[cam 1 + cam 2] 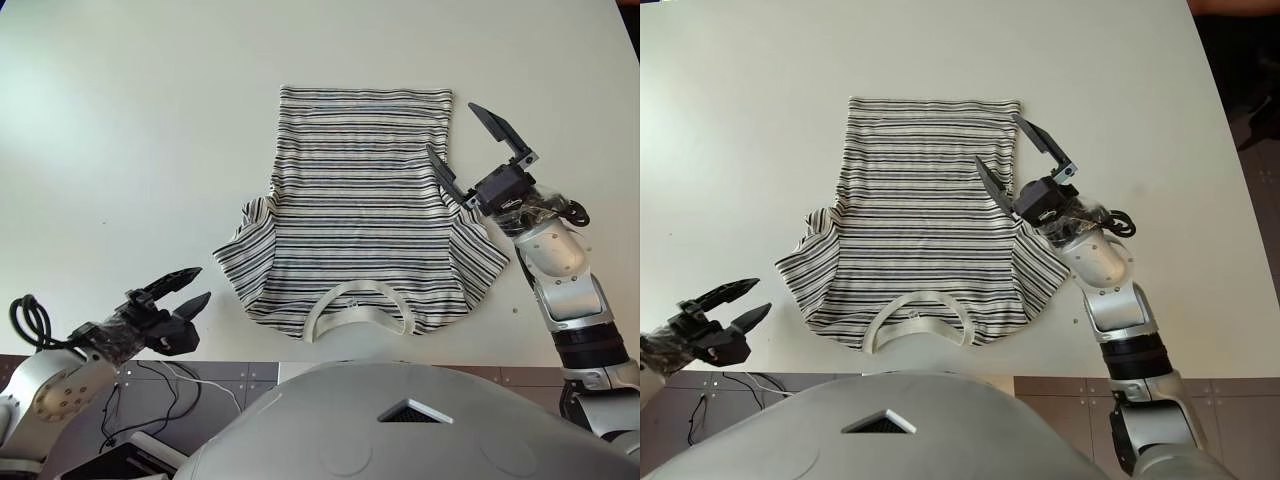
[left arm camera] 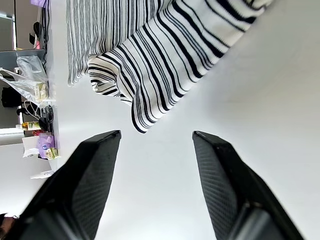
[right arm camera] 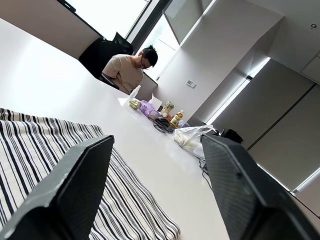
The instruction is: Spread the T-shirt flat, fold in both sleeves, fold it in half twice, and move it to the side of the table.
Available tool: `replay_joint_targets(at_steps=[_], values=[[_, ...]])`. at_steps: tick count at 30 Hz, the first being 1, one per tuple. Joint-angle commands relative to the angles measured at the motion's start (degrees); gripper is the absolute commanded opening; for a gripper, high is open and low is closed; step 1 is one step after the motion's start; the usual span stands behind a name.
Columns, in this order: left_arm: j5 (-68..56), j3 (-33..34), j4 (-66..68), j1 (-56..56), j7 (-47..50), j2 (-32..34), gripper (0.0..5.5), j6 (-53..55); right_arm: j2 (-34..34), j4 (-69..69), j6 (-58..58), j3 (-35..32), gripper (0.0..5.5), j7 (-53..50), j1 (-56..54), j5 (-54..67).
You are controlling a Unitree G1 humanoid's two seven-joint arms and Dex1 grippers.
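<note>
A black-and-white striped T-shirt [image 1: 360,210] lies spread on the white table [image 1: 130,130], collar [image 1: 360,310] toward the near edge, hem at the far end. Both sleeves stick out to the sides, the left one [image 1: 250,235] bunched. My right gripper [image 1: 470,150] hovers open, tilted up, above the shirt's right edge near the right sleeve [image 1: 480,255], holding nothing. My left gripper [image 1: 185,290] is open and empty over the near table edge, left of the left sleeve [image 2: 130,85]. The right wrist view shows striped cloth [image 3: 30,150] below the open fingers [image 3: 80,185].
Wide bare table surface surrounds the shirt on the left, far side and right [image 1: 580,100]. Cables [image 1: 170,385] lie on the floor under the near table edge. Beyond the table's far end are bags and bottles [image 3: 175,122] and a seated person.
</note>
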Motion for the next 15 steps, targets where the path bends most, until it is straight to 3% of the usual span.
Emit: replay_joint_targets(at_steps=[1,15], values=[[6.6,-6.8,3.6,-9.5,1.8,-2.6,2.66,0.5,-0.1,-0.6,0.4,-2.6,3.20,0.4,2.1,-1.3],[15.5,-12.7,7.0,-17.0,6.5,-2.0,2.66,4.6,1.7,0.3,-0.2,-5.1,3.20,0.5,4.7,-3.1]])
